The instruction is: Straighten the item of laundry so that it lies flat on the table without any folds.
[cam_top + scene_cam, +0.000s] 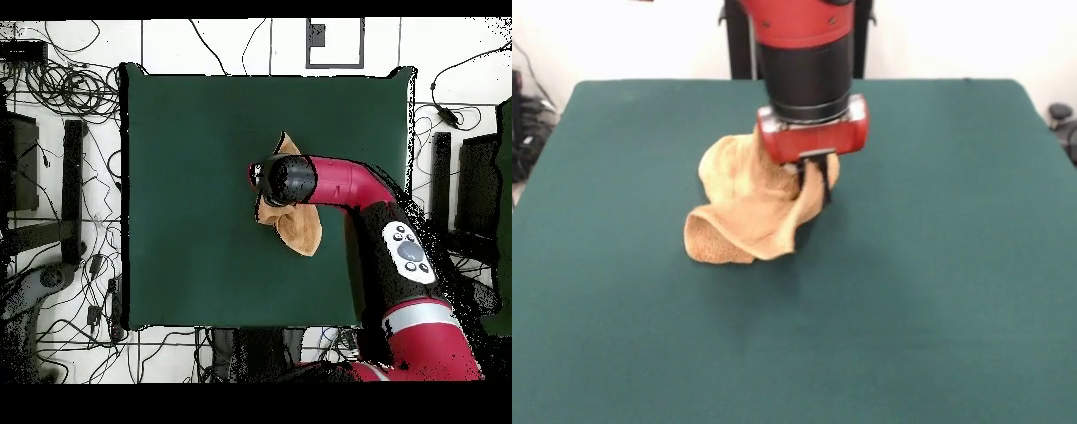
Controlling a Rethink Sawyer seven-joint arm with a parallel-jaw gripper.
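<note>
The tan-orange towel [750, 208] lies crumpled and folded near the middle of the dark green table [953, 265]. One part of it is pulled up in a peak toward the gripper, and a curled flap rests on the felt at the front left. My gripper [814, 184] stands over the towel's right side, with its black fingers [822, 181] close together on a raised fold. In the overhead view the red arm [340, 182] covers the gripper, and the towel [298, 228] shows beside and beneath the wrist on the table [180, 200].
The robot's black pedestal [737, 40] stands behind the table's far edge. Cables and black equipment [60, 150] lie on the floor round the table, beyond its edges.
</note>
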